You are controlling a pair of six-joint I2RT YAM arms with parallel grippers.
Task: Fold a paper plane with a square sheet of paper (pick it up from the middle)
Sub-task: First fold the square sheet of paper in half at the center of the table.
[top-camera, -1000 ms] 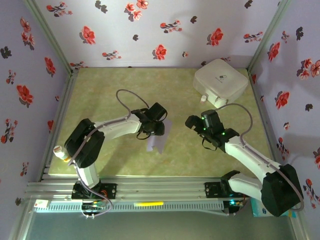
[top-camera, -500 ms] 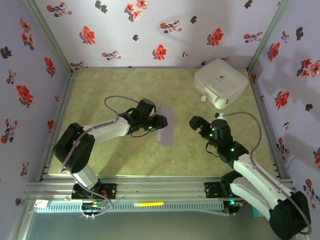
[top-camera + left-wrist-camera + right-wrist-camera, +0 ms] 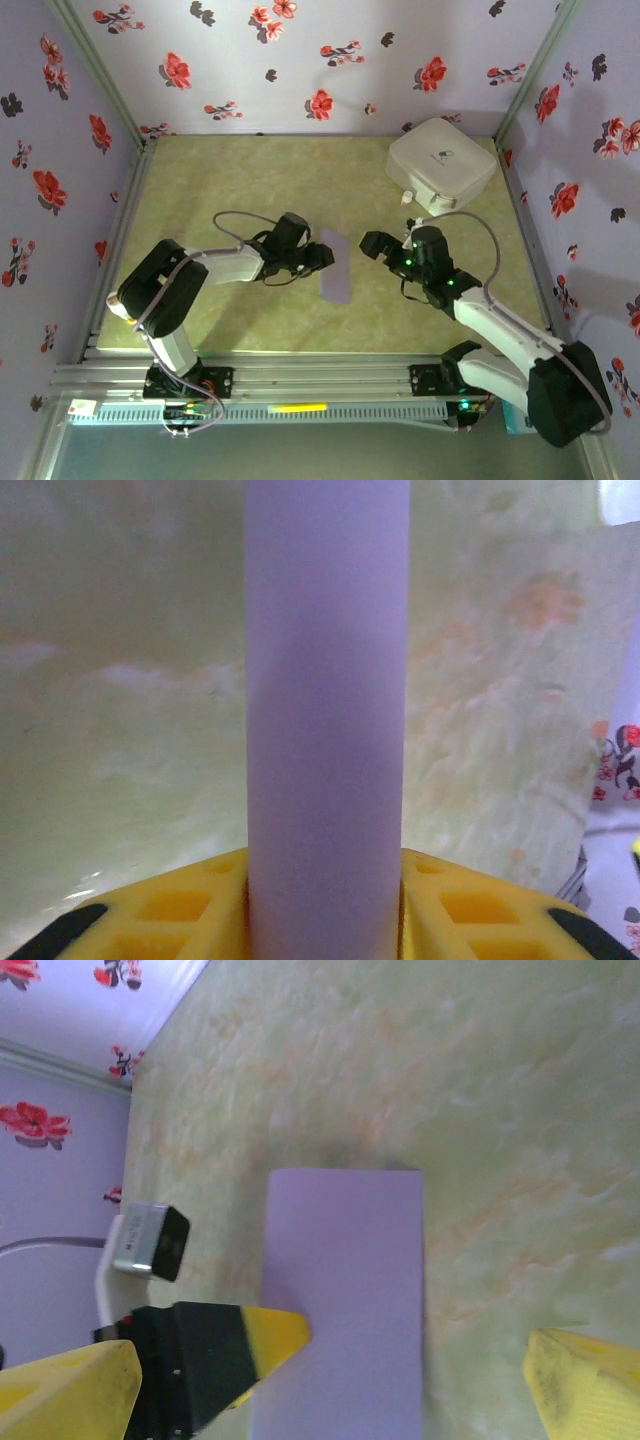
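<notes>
Handover stage of the fold sequence; the left pincer (image 3: 318, 257) is clamped on one long edge of the square sheet of paper (image 3: 334, 268), here doubled into a narrow lavender rectangle; in the left wrist view the strip rises straight out of the gap between the yellow fingers (image 3: 470, 910).

Change over the last second: the left arm has turned its gripper but kept the strip near the middle of the tabletop (image 3: 220, 180), where it lies flat or nearly flat, though whether it fully rests cannot be told; the right arm, drawn back half a second ago, has advanced again.

Meaning for the task, as a judgement: only the first centre fold appears done, with no pointed nose yet; the strip seems presented for the second arm to press or fold.

Relative position: the strip touches the left pincer along its left edge; the right pincer (image 3: 371, 245) stands just beside its free right edge, apart from it, jaws spread wide and empty; in the right wrist view the strip sits roughly centred between the spread fingers (image 3: 585, 1380).
</notes>
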